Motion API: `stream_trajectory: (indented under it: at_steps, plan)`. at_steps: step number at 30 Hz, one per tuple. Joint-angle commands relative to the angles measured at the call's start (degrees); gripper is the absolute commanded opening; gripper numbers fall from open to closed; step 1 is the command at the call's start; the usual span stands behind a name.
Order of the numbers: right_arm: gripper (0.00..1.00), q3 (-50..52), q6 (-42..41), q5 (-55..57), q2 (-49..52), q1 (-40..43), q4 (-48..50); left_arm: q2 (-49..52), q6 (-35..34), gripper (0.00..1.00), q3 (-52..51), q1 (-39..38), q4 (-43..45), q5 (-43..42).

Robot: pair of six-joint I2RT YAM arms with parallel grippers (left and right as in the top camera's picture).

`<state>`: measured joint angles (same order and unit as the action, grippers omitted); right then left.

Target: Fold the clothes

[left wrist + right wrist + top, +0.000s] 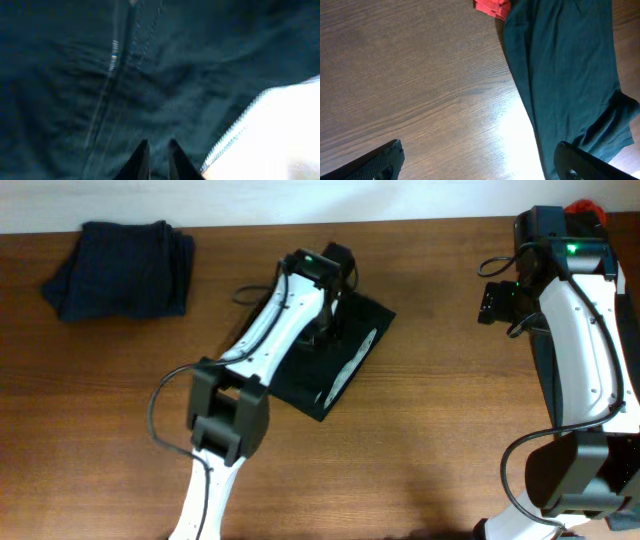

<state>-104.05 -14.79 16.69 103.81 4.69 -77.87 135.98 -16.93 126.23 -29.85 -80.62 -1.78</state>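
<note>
The left claw (157, 159), jaws nearly together, presses into the folded black garment (305, 385) mid-counter (420, 470). It should probably smooth flat along the pale edge without dragging the soft cloth. The right claw (477, 147) hangs wide and empty over wood grain, beside a limp dark garment (565, 75). Farthest off, the navy bundle (120, 268) lies folded.

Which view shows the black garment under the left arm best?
Overhead: the black garment shows most of its outline and its pale edge, though the arm covers part. Left wrist gives only blurred close-up fabric. Right wrist misses it.
</note>
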Motion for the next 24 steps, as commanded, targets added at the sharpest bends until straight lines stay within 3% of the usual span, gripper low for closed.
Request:
stream_trajectory:
  at_steps: [1,2,6,10,15,18,21,22,23,24]
  plan:
    - [0.99,-0.74,-0.11,1.07,-0.31,0.22,-0.07,5.79,-0.17,0.06,0.39,-0.15,-3.72,-4.00]
    - [0.99,-0.74,-0.11,1.09,-0.31,0.22,-0.07,7.04,-0.17,0.01,0.39,-0.20,-5.25,-5.53]
    - [0.99,-0.74,-0.11,1.09,-0.31,0.22,-0.07,9.18,-1.68,0.01,0.13,-1.11,-4.63,-5.57]
    - [0.99,-0.74,-0.11,1.09,-0.31,0.22,-0.07,12.09,-4.02,0.01,0.13,-5.14,-0.76,-14.19]
    - [0.99,-0.74,-0.11,1.09,-0.31,0.22,-0.07,13.35,-21.11,0.01,0.15,-12.35,6.78,-17.64]
    - [0.99,-0.74,-0.11,1.07,-0.31,0.22,-0.07,13.14,-22.95,0.04,2.71,-13.09,7.58,-17.88]
    - [0.99,-0.74,-0.11,1.09,-0.31,0.22,-0.07,12.92,-22.58,0.24,12.26,-10.38,3.85,-16.68]
    - [0.99,-0.74,-0.11,1.09,-0.31,0.22,-0.07,12.92,-21.77,0.39,15.50,-9.55,2.56,-16.65]
    - [0.99,-0.74,-0.11,1.09,-0.31,0.22,-0.07,12.92,-20.74,0.80,20.15,-8.00,0.66,-16.59]
    - [0.99,-0.74,-0.11,1.07,-0.31,0.22,-0.07,12.92,-19.98,0.85,23.96,-5.92,-1.20,-16.46]
